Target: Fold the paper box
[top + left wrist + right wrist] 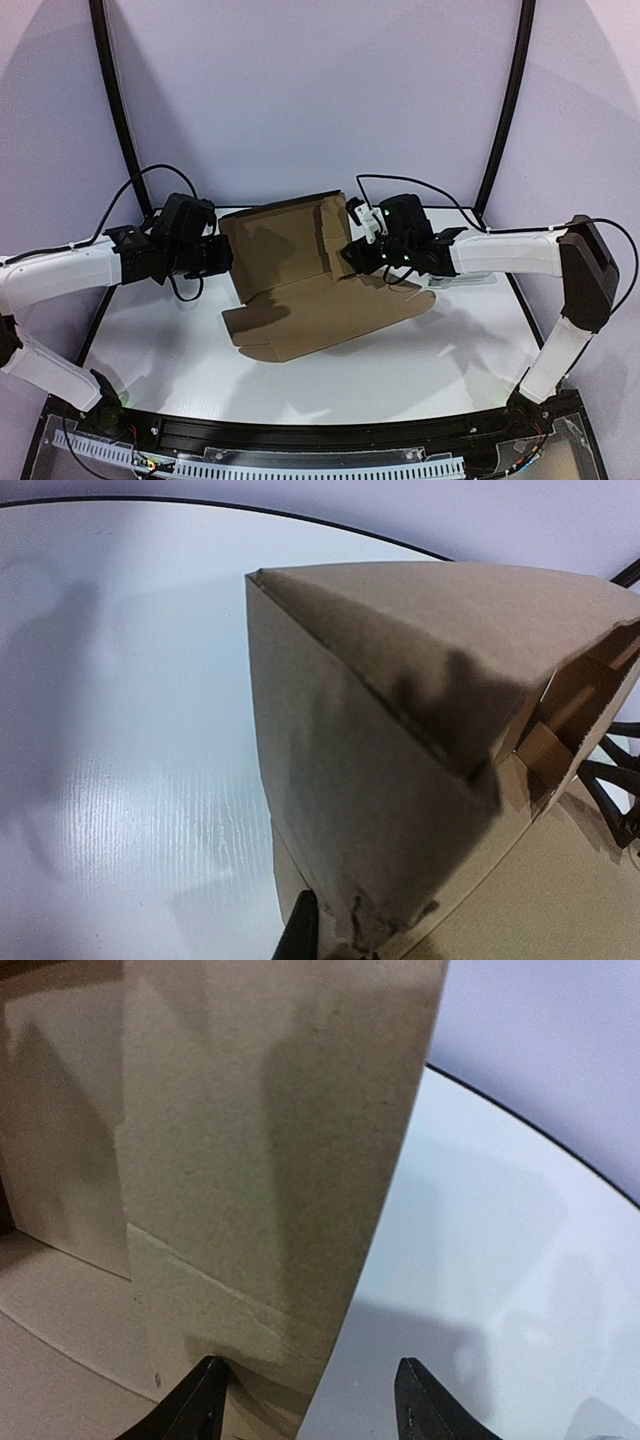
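Cardboard half raised: the paper box (300, 300) lies mid-way across the table (460, 350) between both arms, rear walls upright, front flap flat. The left gripper (222, 256) is clamped on its left wall; the right gripper (352, 252) stands parted, fingers astride the right wall's edge, not squeezing it

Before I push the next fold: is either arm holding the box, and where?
The left fingers pinch the paper box by its raised left wall's edge. The right fingers straddle the right wall's edge, open, holding nothing.
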`<move>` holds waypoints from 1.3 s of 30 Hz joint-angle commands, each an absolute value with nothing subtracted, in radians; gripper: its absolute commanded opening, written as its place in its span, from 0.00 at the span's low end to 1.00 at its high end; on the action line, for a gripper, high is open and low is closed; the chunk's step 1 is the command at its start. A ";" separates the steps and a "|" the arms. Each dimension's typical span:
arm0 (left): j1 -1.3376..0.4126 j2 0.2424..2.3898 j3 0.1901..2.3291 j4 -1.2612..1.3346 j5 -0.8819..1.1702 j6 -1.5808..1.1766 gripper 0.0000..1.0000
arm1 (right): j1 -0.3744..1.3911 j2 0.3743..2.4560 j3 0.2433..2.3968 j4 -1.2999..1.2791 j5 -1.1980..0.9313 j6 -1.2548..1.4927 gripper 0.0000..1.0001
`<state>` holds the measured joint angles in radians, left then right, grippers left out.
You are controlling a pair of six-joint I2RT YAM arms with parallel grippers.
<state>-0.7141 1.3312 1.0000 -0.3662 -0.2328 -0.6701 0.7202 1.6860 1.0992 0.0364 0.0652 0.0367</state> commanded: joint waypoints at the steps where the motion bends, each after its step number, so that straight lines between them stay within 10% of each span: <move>1: -0.722 1.286 1.018 -0.286 -0.086 -0.657 0.01 | 0.707 1.648 1.092 0.079 0.141 0.019 0.62; 10: -0.722 1.225 0.976 -0.260 -0.038 -0.642 0.01 | 0.662 1.603 1.068 0.099 0.052 0.049 0.84; 22: -0.721 1.217 0.956 -0.228 -0.010 -0.629 0.01 | 0.618 1.587 1.099 0.103 -0.442 0.034 0.87; 33: -0.722 1.180 0.936 -0.224 -0.030 -0.633 0.01 | 0.620 1.603 1.108 0.074 -0.257 0.068 0.40; 39: -0.723 1.183 0.933 -0.197 -0.004 -0.633 0.01 | 0.667 1.629 1.106 0.114 -0.088 0.051 0.33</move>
<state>-0.7090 1.2217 0.9434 -0.2862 -0.1027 -0.6361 0.6235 1.5919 1.0939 0.0687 -0.2321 0.0632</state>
